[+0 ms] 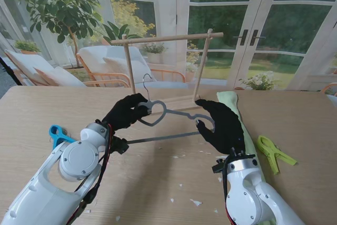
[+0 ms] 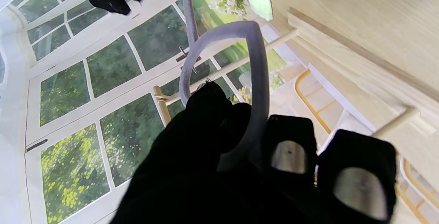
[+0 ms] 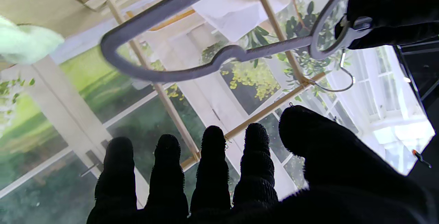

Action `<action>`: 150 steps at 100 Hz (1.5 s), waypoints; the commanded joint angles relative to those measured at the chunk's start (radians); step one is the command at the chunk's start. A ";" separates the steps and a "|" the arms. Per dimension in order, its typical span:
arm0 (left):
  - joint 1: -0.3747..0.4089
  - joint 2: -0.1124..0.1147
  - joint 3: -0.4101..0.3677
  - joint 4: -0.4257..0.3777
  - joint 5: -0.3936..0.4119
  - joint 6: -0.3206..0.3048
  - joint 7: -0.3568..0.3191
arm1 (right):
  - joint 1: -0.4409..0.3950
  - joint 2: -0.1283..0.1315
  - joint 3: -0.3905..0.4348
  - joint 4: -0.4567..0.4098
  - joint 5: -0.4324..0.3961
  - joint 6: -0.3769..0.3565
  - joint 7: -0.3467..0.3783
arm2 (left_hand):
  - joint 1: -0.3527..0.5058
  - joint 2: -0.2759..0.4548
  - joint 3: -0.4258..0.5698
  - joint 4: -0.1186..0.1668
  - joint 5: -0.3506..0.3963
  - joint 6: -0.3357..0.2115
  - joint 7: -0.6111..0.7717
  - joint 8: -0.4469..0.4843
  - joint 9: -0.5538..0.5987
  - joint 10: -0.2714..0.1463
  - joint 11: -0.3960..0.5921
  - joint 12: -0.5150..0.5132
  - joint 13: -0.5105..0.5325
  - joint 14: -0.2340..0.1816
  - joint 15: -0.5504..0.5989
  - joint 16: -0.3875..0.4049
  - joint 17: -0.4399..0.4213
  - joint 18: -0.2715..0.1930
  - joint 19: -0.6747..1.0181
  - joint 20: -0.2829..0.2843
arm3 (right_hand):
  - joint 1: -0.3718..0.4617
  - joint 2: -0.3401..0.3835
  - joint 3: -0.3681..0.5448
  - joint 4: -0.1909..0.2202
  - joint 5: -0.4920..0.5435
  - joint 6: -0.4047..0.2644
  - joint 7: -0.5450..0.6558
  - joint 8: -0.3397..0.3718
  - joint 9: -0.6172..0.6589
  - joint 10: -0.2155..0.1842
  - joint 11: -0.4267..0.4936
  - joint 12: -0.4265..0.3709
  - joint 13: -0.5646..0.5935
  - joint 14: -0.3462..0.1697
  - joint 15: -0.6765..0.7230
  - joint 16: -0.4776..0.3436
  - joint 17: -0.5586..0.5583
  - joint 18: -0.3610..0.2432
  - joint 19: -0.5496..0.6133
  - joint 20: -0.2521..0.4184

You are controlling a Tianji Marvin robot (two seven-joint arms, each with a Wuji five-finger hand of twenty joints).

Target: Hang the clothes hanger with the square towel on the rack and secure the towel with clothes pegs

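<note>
Up front, left robot hand (image 1: 126, 111) grips the hanger (image 1: 174, 115) (grey); right robot hand (image 1: 224, 125) spread, empty.

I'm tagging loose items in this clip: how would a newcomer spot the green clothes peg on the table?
Start at the small wooden rack standing at the far middle of the light wooden table, then look to its right and nearer to me, past the pale green folded towel. The lime green plastic clothes peg lies there alone on bare wood; the only other peg, the blue plastic peg, is on the left side.
</note>
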 commanded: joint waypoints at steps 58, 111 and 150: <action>0.003 -0.016 -0.026 -0.063 0.041 0.094 0.049 | 0.084 0.044 0.116 0.106 -0.124 0.300 0.309 | 0.116 0.129 -0.256 0.038 -0.027 0.066 0.085 0.022 0.098 -0.022 0.249 0.077 0.113 -0.099 0.139 -0.016 0.051 -0.036 0.302 0.008 | -0.029 -0.020 -0.002 -0.054 -0.031 0.064 0.128 0.029 0.034 0.021 0.112 0.052 0.062 0.020 0.129 0.076 0.009 0.005 0.252 0.375; 0.028 -0.009 -0.042 -0.077 0.037 0.073 0.028 | 0.450 0.105 -0.154 0.459 -0.312 0.578 0.597 | 0.119 0.128 -0.262 0.040 -0.015 0.065 0.082 0.020 0.104 -0.021 0.247 0.073 0.123 -0.106 0.134 -0.021 0.051 -0.043 0.301 0.003 | -0.240 -0.099 -0.022 -0.119 -0.159 0.313 0.084 0.083 -0.148 0.114 -0.030 -0.022 -0.082 -0.031 -0.032 0.022 -0.086 -0.052 0.191 0.350; 0.037 -0.012 -0.048 -0.080 0.040 0.061 0.044 | 0.537 0.125 -0.285 0.575 -0.286 0.677 0.673 | 0.122 0.125 -0.262 0.041 -0.009 0.065 0.080 0.020 0.109 -0.017 0.246 0.071 0.129 -0.109 0.133 -0.022 0.052 -0.047 0.302 0.000 | -0.328 -0.178 0.028 -0.151 -0.236 0.396 0.012 0.064 -0.160 0.158 -0.243 -0.064 -0.087 -0.018 -0.135 0.020 -0.087 -0.053 0.101 0.377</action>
